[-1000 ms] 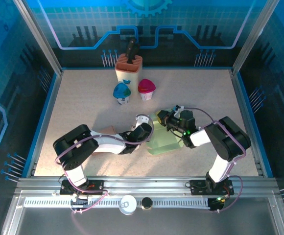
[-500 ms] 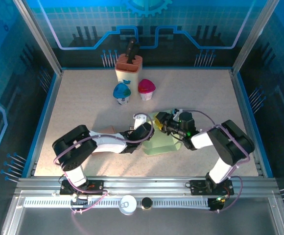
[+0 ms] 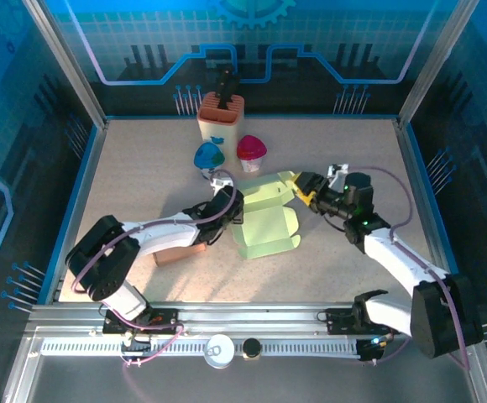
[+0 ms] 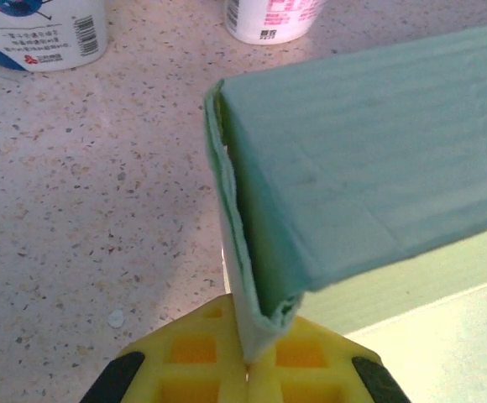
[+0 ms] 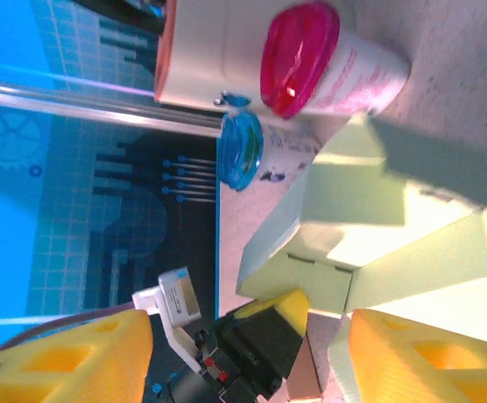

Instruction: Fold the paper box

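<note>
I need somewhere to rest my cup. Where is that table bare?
Bare: far right, between the pink cup and the wall; far left, beside the blue cup; the near strip before the box. Crowded: the middle, where the left hand grips the box and the right hand hovers open.

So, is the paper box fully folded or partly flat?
Partly: the left gripper holds one paper box flap raised; the rest lies flat.

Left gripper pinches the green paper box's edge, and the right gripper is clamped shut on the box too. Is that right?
Not quite. The left gripper does pinch the paper box by its edge, but the right gripper is open, its fingers spread wide apart near the box, as the right wrist view shows.
</note>
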`<move>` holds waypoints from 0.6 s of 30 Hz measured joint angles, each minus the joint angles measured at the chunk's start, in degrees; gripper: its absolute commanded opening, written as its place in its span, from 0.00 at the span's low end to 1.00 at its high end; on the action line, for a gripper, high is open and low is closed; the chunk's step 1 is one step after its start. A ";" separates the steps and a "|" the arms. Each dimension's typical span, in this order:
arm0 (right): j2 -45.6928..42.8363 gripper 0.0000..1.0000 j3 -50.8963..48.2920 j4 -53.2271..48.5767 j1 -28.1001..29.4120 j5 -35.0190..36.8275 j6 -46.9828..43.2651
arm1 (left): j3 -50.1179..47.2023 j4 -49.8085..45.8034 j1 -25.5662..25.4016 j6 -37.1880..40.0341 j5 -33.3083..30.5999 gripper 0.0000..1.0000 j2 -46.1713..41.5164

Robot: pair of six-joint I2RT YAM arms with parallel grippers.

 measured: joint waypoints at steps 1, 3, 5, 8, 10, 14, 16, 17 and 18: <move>-0.15 0.53 1.03 -1.42 -2.05 -1.42 -2.08 | 0.00 0.00 0.92 0.42 2.23 0.00 -0.81; 0.00 0.48 2.95 -3.56 -5.73 -4.31 -5.95 | 0.00 -0.02 2.71 0.98 6.62 0.00 -2.40; 0.59 0.46 4.87 -5.79 -9.11 -7.39 -10.51 | 0.22 -0.37 4.76 1.40 11.26 0.00 -3.72; 2.01 0.44 7.10 -7.93 -11.54 -11.13 -16.61 | 1.31 -1.46 7.67 2.38 17.46 0.00 -3.96; 3.21 0.45 8.28 -8.66 -11.82 -13.55 -20.26 | 1.97 -2.14 9.40 2.71 21.14 0.00 -3.93; 6.78 0.50 10.47 -9.68 -11.85 -18.18 -26.73 | 3.85 -2.80 12.68 3.19 28.28 0.00 -2.54; 8.90 0.49 11.37 -9.77 -11.85 -20.06 -28.98 | 4.68 -2.80 13.99 3.67 31.39 0.00 -1.38; 9.99 0.49 11.69 -9.62 -11.87 -21.14 -29.94 | 5.03 -2.82 14.51 3.74 32.76 0.00 -0.76; 10.88 0.49 11.91 -9.46 -11.85 -22.18 -30.60 | 5.31 -2.80 14.95 3.78 33.99 0.00 -0.22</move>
